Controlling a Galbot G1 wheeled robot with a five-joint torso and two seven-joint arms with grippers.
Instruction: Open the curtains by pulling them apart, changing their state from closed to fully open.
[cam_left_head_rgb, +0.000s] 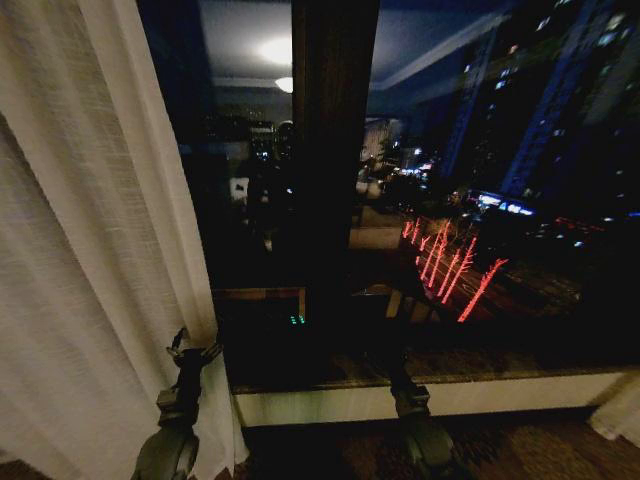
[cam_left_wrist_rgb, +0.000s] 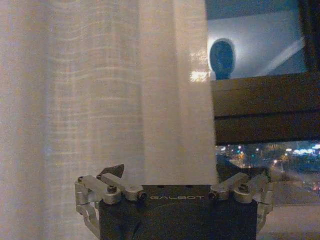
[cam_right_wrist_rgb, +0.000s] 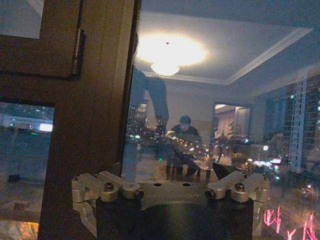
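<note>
Here the sheer off-white curtain (cam_left_head_rgb: 80, 260) hangs gathered at the robot's left, leaving the dark window (cam_left_head_rgb: 480, 180) and its brown frame post (cam_left_head_rgb: 330, 150) bare, with a sliver of pale fabric (cam_left_head_rgb: 620, 410) at the far right edge. The left gripper (cam_left_head_rgb: 192, 352) stands raised just beside the curtain's inner edge, its fingers spread and the fabric (cam_left_wrist_rgb: 165, 100) lying between them unpinched. The right gripper (cam_left_head_rgb: 400, 375) is raised before the window sill (cam_left_head_rgb: 500, 395), its fingers (cam_right_wrist_rgb: 235, 182) parted and holding nothing.
</note>
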